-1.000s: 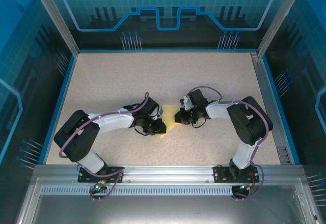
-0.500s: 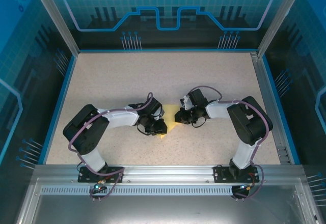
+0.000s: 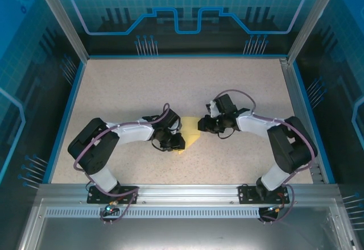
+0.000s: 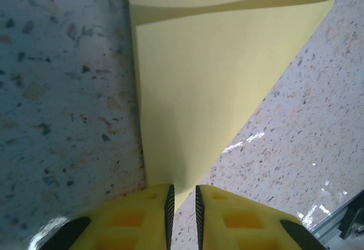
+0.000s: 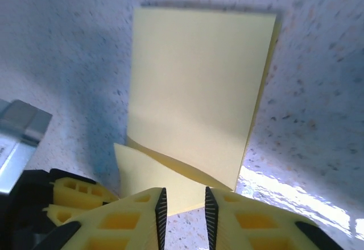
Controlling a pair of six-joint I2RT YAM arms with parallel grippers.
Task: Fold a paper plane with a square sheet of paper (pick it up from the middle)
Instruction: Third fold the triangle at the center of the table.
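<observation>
- Top view: a speckled beige tabletop [image 3: 170,85] with a blue rim sits inside blue-lit walls [image 3: 187,11]. The folded yellow sheet of paper [image 3: 193,140] lies mid-tabletop between the two wrists.
- Left wrist: the paper tapers lengthwise to a point at the left fingers [image 4: 128,219]. They are nearly together, and I cannot tell if they grip it.
- Right wrist: a rectangular panel stretches away from the right fingers [image 5: 250,221], which are slightly parted.

Lab test cell: aluminium frame [image 3: 187,192], blue panels [image 3: 187,5].
</observation>
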